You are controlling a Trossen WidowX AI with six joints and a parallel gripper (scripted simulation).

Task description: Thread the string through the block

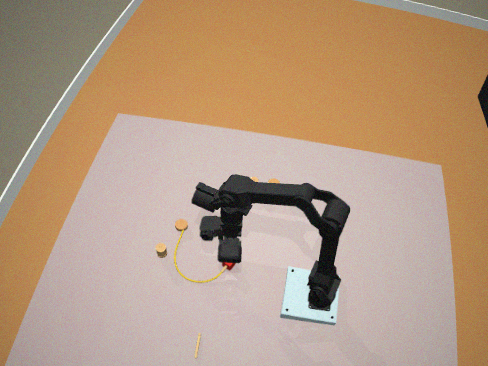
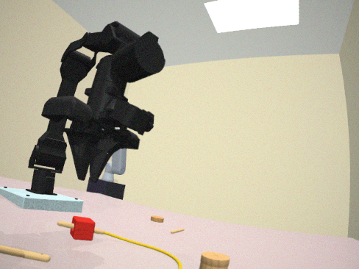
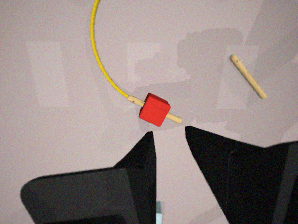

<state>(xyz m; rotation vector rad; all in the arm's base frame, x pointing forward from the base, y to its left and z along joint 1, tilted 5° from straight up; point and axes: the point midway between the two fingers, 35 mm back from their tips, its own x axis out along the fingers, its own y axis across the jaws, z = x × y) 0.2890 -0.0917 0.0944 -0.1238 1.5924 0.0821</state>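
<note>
The red block (image 1: 228,265) (image 2: 82,228) (image 3: 155,110) sits on the table. The thin wooden stick (image 2: 65,223) (image 3: 174,118) passes through its hole and sticks out on both sides. The yellow string (image 1: 200,281) (image 2: 141,244) (image 3: 93,40) starts at the stick's end on one side of the block and curves to the round button (image 1: 181,225), which is outside the other views. My gripper (image 2: 88,180) (image 3: 169,134) is partly open and empty, high above the table. In the wrist view the stick's free end lies just ahead of the gap between the fingertips. In the top view the gripper body hides part of the block.
A wooden cylinder (image 1: 161,250) (image 2: 215,259) stands near the button. One loose stick (image 1: 197,345) (image 2: 177,231) lies apart, and another loose stick (image 2: 23,253) lies near the block. A round disc (image 2: 157,219) lies farther off. Two wooden pieces show behind the arm.
</note>
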